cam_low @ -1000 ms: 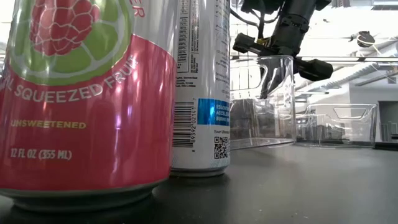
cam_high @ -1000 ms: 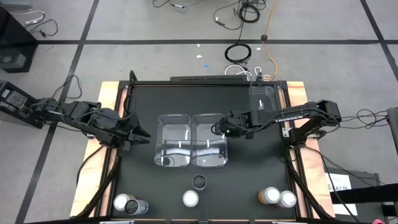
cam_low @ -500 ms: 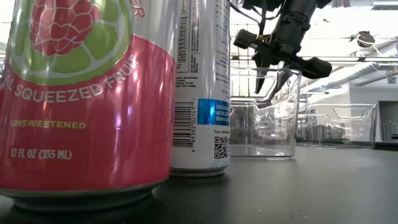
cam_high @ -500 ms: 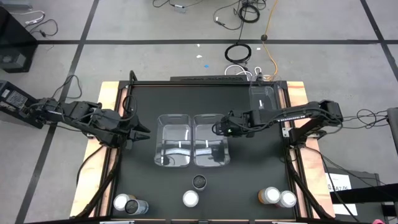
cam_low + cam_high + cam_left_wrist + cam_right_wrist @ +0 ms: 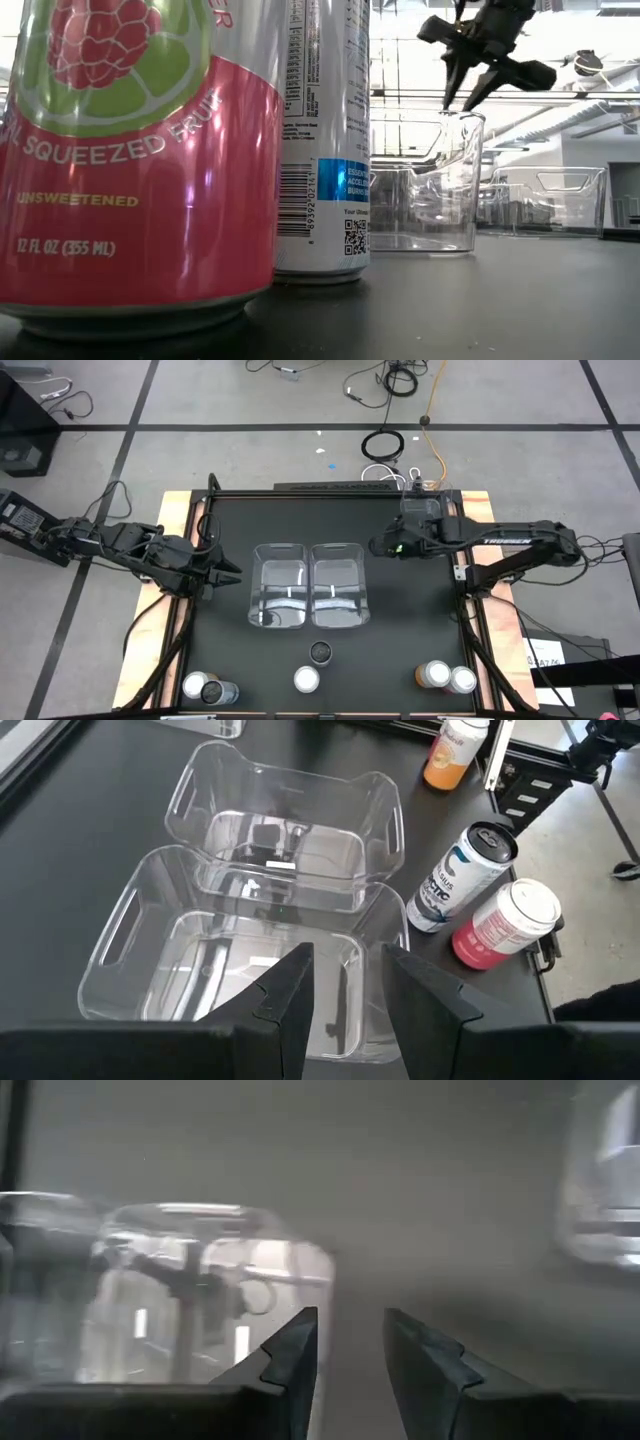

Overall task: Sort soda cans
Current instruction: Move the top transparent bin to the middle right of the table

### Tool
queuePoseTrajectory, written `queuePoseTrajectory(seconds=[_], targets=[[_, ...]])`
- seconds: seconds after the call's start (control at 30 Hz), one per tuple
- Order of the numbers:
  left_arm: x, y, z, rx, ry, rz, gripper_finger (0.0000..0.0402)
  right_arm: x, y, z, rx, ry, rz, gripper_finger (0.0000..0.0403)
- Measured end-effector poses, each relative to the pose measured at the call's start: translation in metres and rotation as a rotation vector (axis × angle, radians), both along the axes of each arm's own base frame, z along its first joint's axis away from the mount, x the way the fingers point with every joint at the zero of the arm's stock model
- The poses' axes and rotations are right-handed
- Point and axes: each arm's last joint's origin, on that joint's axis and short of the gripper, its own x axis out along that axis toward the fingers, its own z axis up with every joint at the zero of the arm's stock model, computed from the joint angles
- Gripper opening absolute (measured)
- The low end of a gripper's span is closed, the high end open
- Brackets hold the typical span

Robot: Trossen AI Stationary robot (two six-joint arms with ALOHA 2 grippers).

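Matte black table (image 5: 400, 630), two clear rounded plastic bins (image 5: 308, 586), cylindrical soda cans (image 5: 320, 652), right hand (image 5: 378, 546) empty, narrowly parted

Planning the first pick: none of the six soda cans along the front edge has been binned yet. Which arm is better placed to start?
Probably the left. The left gripper is open, raised beside the clear plastic bins. The right gripper is open, raised near the far corner, farther from the cans.

Table (image 5: 230, 660): showing matte black, with pale wood edging. Two bins (image 5: 310, 585) at its centre: showing clear, colourless. Nearest can (image 5: 130, 160): wearing pink-red below a green band with a red raspberry motif. Can beside it (image 5: 322, 140): showing white-silver with a blue label block. Can (image 5: 450, 748) beyond the bins: showing orange.
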Motion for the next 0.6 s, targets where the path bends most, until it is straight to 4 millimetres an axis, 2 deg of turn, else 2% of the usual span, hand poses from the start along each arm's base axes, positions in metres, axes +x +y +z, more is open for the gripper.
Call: queuePoseTrajectory(seconds=[0.17, 0.37, 0.6], targets=[[0.0, 0.0, 0.0, -0.027, 0.0, 0.019, 0.0128, -0.019, -0.028, 0.003, 0.007, 0.084, 0.004, 0.0109], [0.0, 0.0, 0.0, -0.045, 0.001, 0.032, 0.0128, -0.042, -0.073, 0.002, 0.015, 0.161, 0.013, 0.011], [0.0, 0.0, 0.0, -0.066, 0.001, 0.046, 0.0128, -0.083, -0.115, -0.001, 0.05, 0.29, -0.007, 0.011]])
